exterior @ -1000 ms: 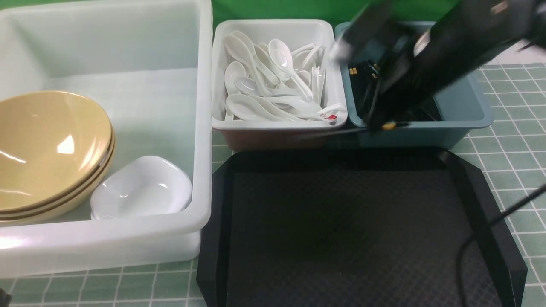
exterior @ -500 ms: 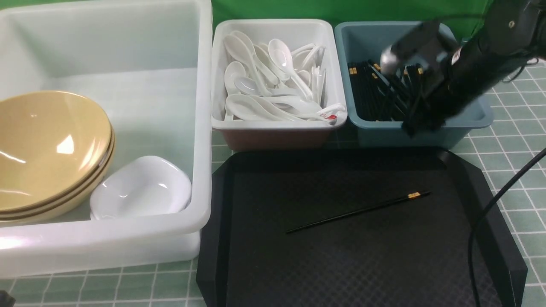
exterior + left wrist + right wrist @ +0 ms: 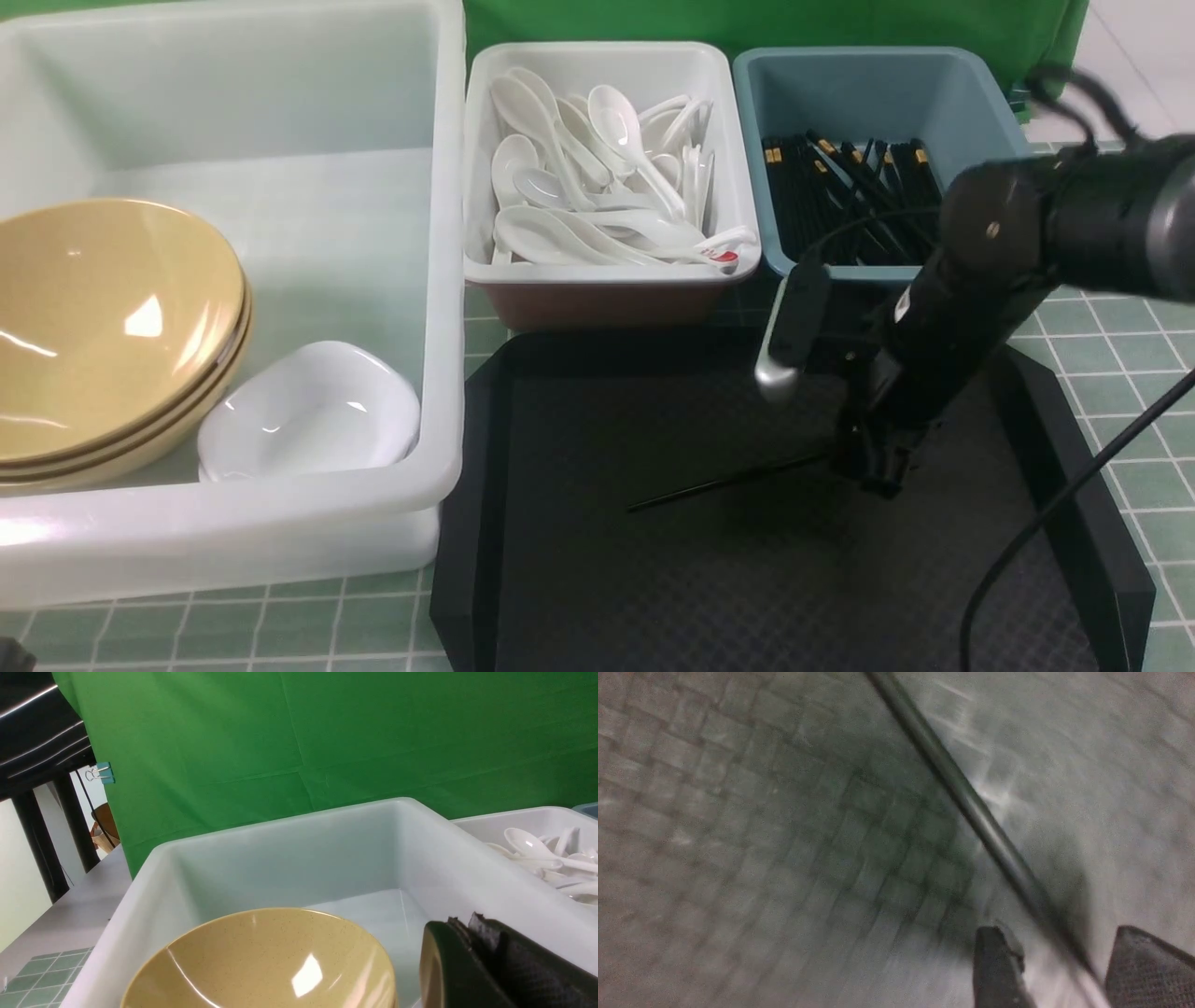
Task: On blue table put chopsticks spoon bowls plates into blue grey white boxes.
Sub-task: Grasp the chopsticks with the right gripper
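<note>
Because the right arm covers its thicker end, the loose chopstick [image 3: 728,483] shows only its thin black half in the front view. The gold band is not visible there. Right wrist view is blurred. In it the chopstick [image 3: 971,802] is a dark glossy rod running slantwise across the textured floor of the tray [image 3: 714,812] and passing between the two fingers. The right pincer [image 3: 1059,933] sits low over the tray with its fingers [image 3: 999,970] spread apart, one on each side of the rod, neither clearly touching it. In the front view the right pincer [image 3: 873,476] is a dark blob, its tips hard to make out.

The left pincer [image 3: 472,952] is cut off at the frame edge, just a dark clump of finger over the big white box [image 3: 289,830]. It is fully shut and holds nothing.

The chopstick lies flat near mid-tray, well apart from every raised rim of the tray [image 3: 653,579], with bare floor on all sides. Past the tray's far edge, the blue-grey box [image 3: 887,84] holds a pile of black chopsticks [image 3: 840,196]. The white box [image 3: 607,273] beside it is full of spoons [image 3: 597,187]. The big white box [image 3: 448,280] sits just beside the tray's left edge with stacked tan bowls [image 3: 103,317] and a small white dish [image 3: 308,411] inside. A cable [image 3: 1046,532] crosses the tray's right rim. Green tiled surface [image 3: 1102,345] shows around the boxes.
</note>
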Tool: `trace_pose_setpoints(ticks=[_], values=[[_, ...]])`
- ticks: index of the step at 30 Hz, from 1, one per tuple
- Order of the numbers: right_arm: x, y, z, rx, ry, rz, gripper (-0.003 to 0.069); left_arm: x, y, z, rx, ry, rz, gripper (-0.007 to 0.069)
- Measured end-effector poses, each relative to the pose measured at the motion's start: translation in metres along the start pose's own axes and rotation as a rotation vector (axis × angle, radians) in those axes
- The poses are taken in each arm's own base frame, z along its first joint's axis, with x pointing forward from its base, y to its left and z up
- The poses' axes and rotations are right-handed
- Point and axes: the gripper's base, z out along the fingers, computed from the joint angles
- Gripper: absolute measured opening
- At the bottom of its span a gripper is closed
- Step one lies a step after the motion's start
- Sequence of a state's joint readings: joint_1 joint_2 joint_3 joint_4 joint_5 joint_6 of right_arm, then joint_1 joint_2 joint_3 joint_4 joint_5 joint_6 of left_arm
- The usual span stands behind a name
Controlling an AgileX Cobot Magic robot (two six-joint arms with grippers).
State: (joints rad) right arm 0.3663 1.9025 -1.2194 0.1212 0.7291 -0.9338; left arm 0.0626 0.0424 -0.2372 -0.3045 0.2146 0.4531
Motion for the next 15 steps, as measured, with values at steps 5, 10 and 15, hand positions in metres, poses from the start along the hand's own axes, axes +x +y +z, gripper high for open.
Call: trace_pose_setpoints(ticks=[5,10,15], values=[[-0.004,-0.002,0.006,0.011,-0.015,-0.009,0.0289,0.000,0.000,0.000,0.001,0.001,-0.002,0.0004],[-0.006,0.004,0.002,-0.032,-0.012,0.001,0.0074,0.000,0.000,0.000,0.001,0.001,-0.002,0.0004],[-0.011,0.011,-0.027,-0.085,-0.051,0.040,0.0073,0.000,0.000,0.000,0.001,0.001,-0.002,0.0004]])
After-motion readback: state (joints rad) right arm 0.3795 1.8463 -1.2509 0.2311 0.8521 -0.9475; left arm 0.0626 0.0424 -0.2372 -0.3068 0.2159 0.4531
